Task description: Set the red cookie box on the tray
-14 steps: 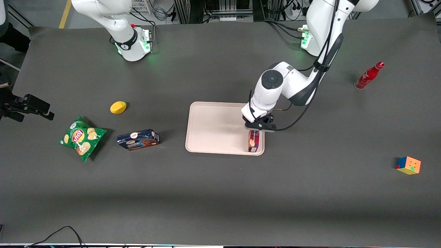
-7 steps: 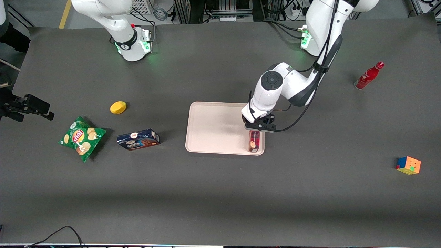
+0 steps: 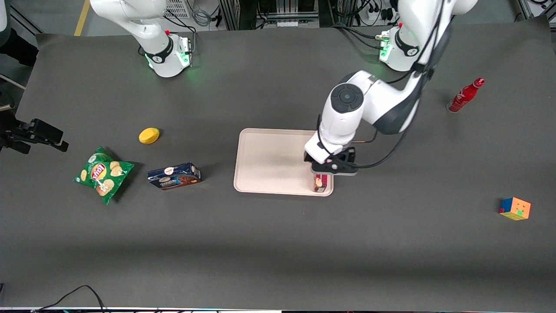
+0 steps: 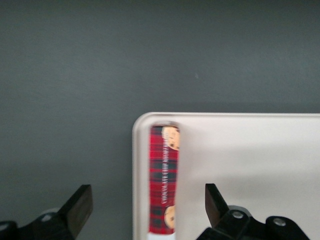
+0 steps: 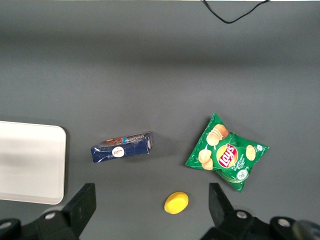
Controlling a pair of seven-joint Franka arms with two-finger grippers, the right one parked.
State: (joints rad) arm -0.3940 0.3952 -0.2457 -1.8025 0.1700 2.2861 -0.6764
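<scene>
The red cookie box (image 3: 320, 183) lies on its narrow side on the tray (image 3: 269, 161), along the rim nearest the working arm's end and close to the corner nearest the front camera. My gripper (image 3: 331, 167) hangs above it and covers most of it in the front view. In the left wrist view the gripper (image 4: 147, 200) is open. Its fingertips (image 4: 80, 200) stand wide apart on either side of the plaid box (image 4: 164, 175), clear of it. The box rests just inside the tray (image 4: 250, 165) edge.
A dark blue cookie box (image 3: 174, 175), a green chips bag (image 3: 103, 174) and a yellow object (image 3: 149, 135) lie toward the parked arm's end. A red bottle (image 3: 464, 95) and a colour cube (image 3: 515, 208) stand toward the working arm's end.
The gripper has risen off the red cookie box and shifted a little toward the front camera. The box has stayed in place on the tray.
</scene>
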